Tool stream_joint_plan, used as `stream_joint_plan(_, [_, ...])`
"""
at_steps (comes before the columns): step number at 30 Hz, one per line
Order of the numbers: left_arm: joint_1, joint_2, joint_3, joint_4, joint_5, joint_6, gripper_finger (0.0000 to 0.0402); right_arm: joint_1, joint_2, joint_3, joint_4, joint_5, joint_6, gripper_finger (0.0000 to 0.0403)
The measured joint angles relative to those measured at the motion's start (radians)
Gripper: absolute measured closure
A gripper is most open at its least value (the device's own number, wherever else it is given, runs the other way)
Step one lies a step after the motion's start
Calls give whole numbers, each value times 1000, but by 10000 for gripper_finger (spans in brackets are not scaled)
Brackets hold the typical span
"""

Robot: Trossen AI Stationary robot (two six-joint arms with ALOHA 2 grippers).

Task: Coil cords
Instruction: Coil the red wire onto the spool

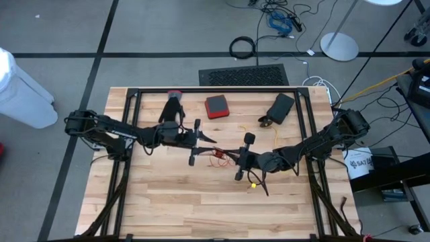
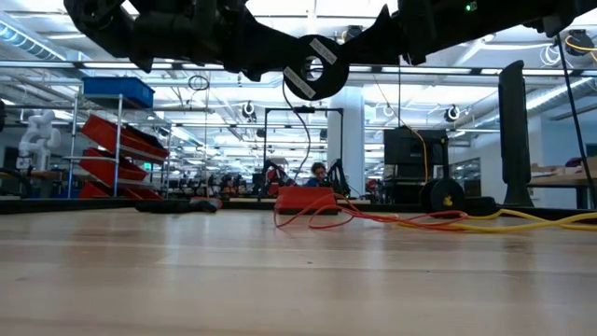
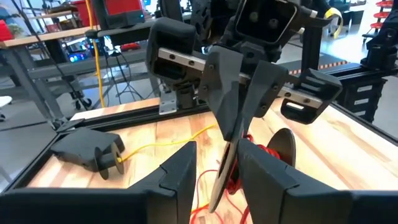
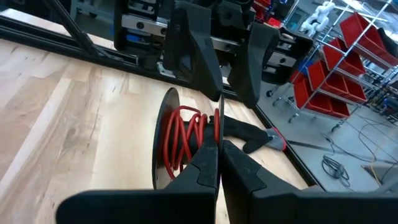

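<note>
Cords sit at mid-table (image 1: pixel 168 202), where both arms meet over pale, smooth wood planking inside a dark metal frame. The yellow cord (image 2: pixel 522 220), thin, limp and glossy, trails loose along the boards toward the right arm's side and is not yet coiled. The red cord (image 4: pixel 183 134), thin and springy, is partly wound in tight turns on a reel (image 4: pixel 163 143) made of flat black discs, thin as plate. Some loops spill onto the wood below it. The reel is held upright above the table. The right gripper (image 4: pixel 219 149) has its fingers together, clamped on a disc's thin rim. This is judged to be a hold that keeps the reel upright and steady. The left gripper (image 3: pixel 217 152) faces it from the opposite side with its fingers apart on either side of the same rim and a gap visible on both sides. It is judged to be placed either to share the hold or to take over. A red box (image 1: pixel 216 105), square and matte, lies well apart near the far edge. No short black cord can be picked out.
</note>
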Motion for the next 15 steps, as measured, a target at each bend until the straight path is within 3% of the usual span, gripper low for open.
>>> stream_joint_plan(15, [2,5,0,-21,2,0,293,-1,0,0,40,-43,-32,403])
